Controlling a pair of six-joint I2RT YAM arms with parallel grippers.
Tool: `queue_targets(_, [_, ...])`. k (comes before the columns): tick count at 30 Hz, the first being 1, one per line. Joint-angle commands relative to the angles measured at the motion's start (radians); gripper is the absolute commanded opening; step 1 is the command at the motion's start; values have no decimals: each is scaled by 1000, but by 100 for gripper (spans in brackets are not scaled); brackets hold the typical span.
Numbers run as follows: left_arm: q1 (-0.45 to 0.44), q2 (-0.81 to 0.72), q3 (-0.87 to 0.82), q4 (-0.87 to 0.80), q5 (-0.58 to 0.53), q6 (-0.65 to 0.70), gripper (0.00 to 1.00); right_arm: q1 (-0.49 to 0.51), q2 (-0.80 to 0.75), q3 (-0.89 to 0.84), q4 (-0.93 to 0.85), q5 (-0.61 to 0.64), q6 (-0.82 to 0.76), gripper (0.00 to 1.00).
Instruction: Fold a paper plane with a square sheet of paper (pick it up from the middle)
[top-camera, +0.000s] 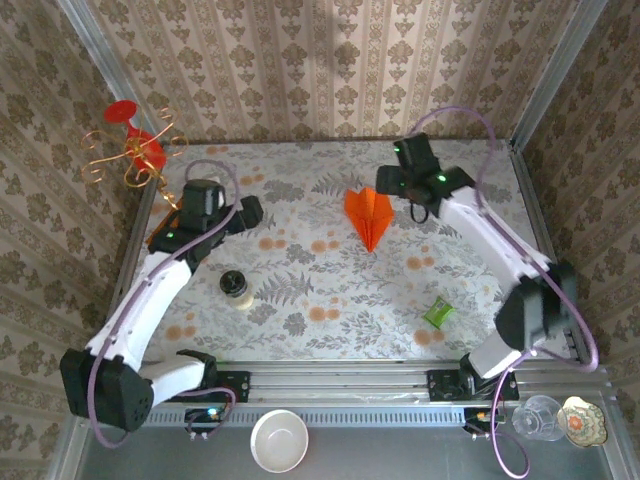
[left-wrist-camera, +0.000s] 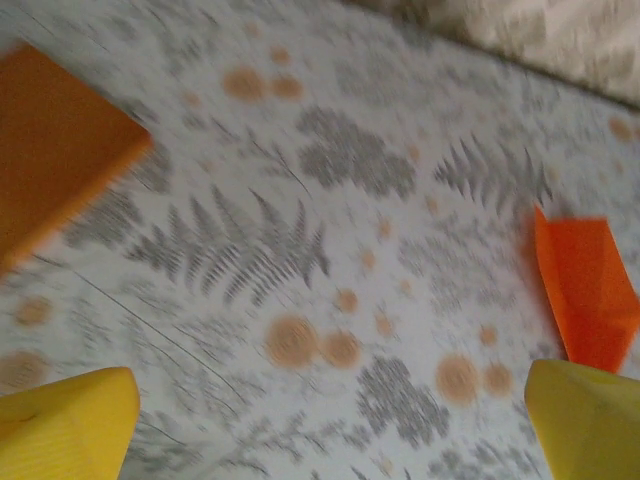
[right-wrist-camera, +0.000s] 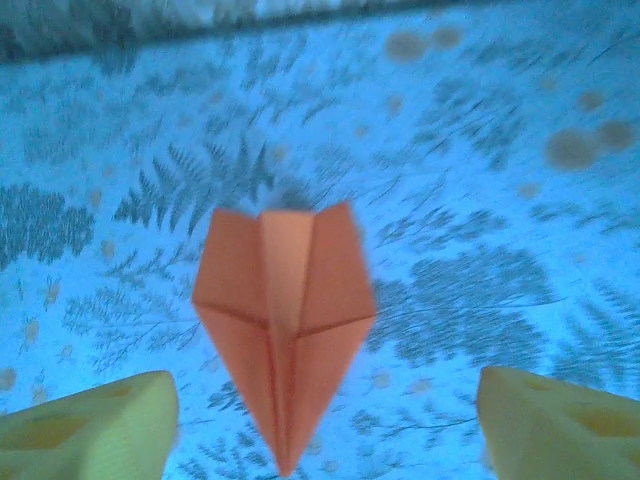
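The square sheet of paper is folded into a bright red-orange paper plane (top-camera: 368, 216) that lies flat on the floral table (top-camera: 330, 290), nose toward the near edge. In the right wrist view the paper plane (right-wrist-camera: 285, 310) shows its centre crease and two wings, and its nose reaches between my right gripper's yellow fingertips (right-wrist-camera: 90, 425). My right gripper (right-wrist-camera: 325, 435) is open and touches nothing; it hovers just right of the plane's tail (top-camera: 392, 190). My left gripper (top-camera: 250, 211) is open and empty, well left of the plane (left-wrist-camera: 585, 290).
A duller amber-orange flat sheet (left-wrist-camera: 50, 150) lies at the table's left, partly under my left arm (top-camera: 158, 238). A small dark-lidded jar (top-camera: 234, 285) and a green packet (top-camera: 437, 313) sit nearer the front. A red and gold wire ornament (top-camera: 135, 150) stands back left.
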Motion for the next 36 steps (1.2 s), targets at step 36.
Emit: queue_targets(36, [299, 204, -605, 1091, 103, 457, 100, -302, -233, -1061, 1255, -42, -304, 100])
